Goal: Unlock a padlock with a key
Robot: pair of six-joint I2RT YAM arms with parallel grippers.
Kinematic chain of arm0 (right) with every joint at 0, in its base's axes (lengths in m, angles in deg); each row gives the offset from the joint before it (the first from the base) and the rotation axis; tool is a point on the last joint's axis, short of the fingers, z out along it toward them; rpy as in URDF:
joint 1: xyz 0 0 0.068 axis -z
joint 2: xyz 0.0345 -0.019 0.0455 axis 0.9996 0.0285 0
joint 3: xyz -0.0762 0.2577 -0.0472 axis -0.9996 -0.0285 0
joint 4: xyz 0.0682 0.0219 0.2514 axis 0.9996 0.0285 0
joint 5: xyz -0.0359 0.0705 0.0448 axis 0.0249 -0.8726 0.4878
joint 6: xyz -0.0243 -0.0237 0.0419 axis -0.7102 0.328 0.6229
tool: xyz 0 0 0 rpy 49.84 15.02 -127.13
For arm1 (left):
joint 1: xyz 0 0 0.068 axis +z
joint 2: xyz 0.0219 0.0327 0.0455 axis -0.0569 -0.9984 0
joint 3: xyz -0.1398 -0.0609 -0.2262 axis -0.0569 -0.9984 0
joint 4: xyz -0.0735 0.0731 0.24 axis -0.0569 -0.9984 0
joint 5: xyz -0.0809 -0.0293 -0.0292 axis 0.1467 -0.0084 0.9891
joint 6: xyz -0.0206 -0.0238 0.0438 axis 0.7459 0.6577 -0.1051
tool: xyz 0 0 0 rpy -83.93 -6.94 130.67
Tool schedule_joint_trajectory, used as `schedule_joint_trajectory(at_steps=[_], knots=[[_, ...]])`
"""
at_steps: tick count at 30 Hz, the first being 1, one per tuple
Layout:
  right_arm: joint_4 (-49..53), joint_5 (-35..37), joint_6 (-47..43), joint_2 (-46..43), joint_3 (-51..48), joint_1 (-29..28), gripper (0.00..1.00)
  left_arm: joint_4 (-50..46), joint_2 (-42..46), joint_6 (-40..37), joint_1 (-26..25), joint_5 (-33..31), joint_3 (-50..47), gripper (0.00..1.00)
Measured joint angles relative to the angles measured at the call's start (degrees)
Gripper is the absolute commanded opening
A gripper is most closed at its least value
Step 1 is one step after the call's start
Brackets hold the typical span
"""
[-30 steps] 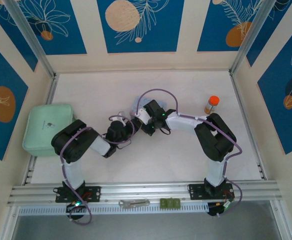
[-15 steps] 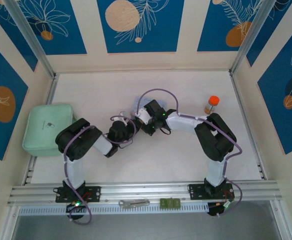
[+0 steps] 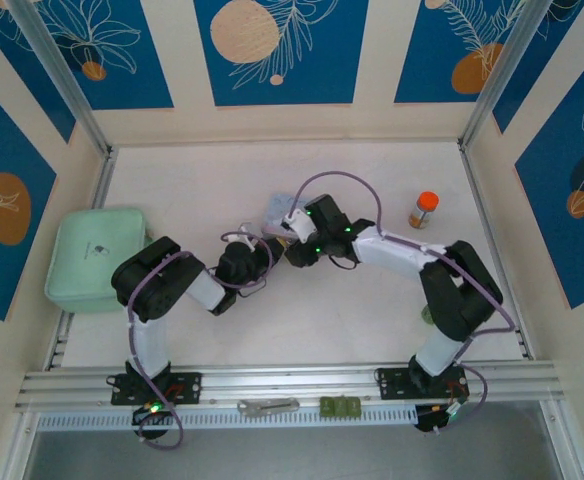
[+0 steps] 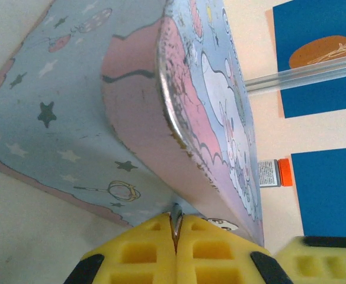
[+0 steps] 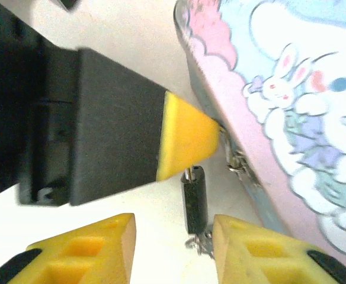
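Within right pincer (image 5: 173, 234) gap, padlock (image 5: 195, 200) (dark-bodied)

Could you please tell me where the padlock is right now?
In the right wrist view, the padlock sits beside the cartoon tin, just under a yellow fingertip of the left gripper and at the mouth of the open right gripper.
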Motion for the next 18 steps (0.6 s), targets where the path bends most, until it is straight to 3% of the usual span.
schedule_joint_trajectory(at_steps=[8, 14, 18], knots=[[1.97, 4.11, 15.91, -7.89, -0.63, 5.90, 0.61, 0.26, 0.00, 0.00, 0.00, -0.24, -0.07, 0.00], [2.34, 6.78, 30.58, -8.04, -0.66, 12.96, 0.61, 2.19, -0.48, 0.02, -0.59, -2.47, -0.79, 0.00], [1.90, 6.86, 35.67, -6.08, -0.66, 13.38, 0.61, 3.85, -1.40, 0.26, -1.81, -5.40, -0.96, 0.00]])
